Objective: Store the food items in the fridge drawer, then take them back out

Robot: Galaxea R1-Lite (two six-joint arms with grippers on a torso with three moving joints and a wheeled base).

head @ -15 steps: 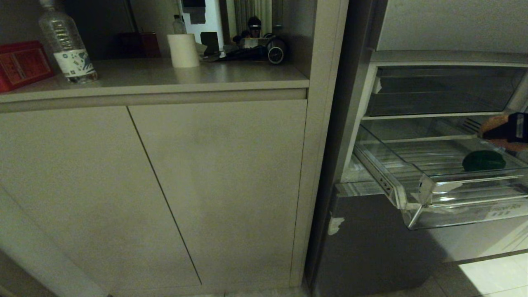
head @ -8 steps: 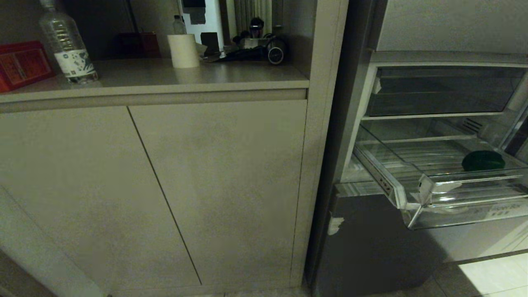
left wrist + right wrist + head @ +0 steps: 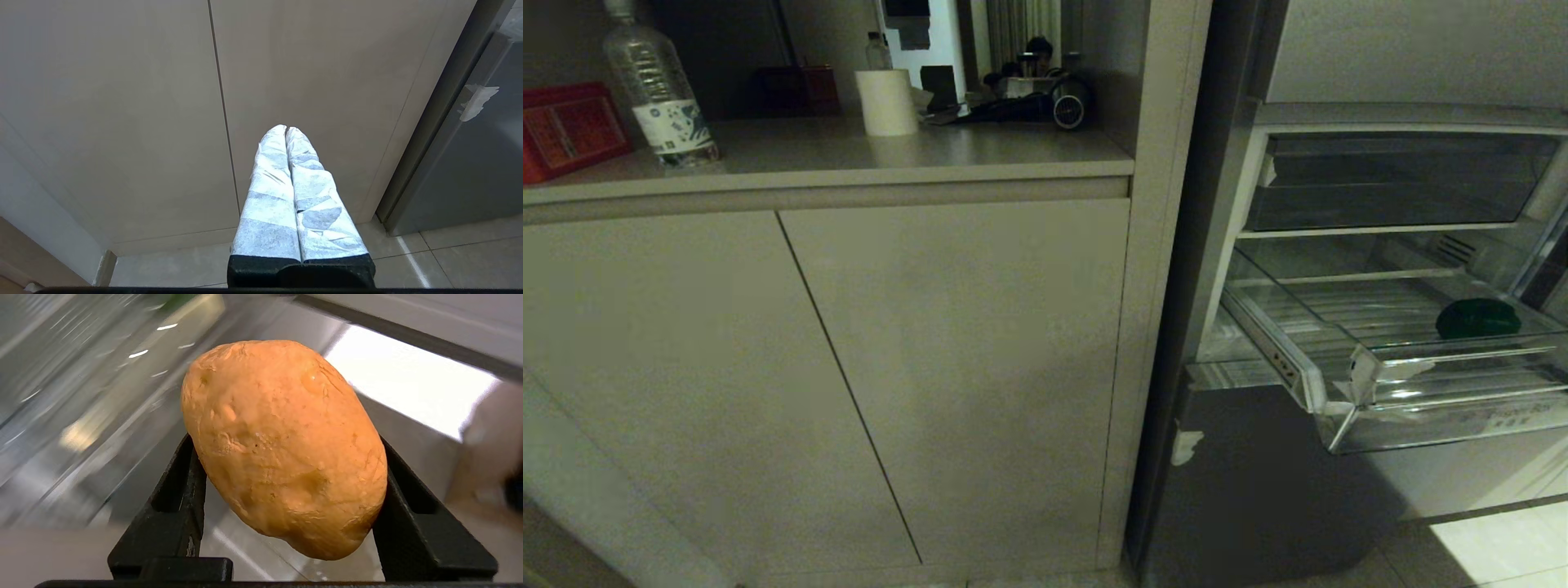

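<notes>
Honestly, with the right gripper [image 3: 286, 465] clamping the potato [image 3: 282, 445] only at its sides, a quick swing could slip it onto the floor.

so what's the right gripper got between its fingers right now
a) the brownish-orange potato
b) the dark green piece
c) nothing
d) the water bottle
a: in the right wrist view the right gripper clamps the brownish-orange potato, while the dark green piece lies in the fridge drawer.
</notes>
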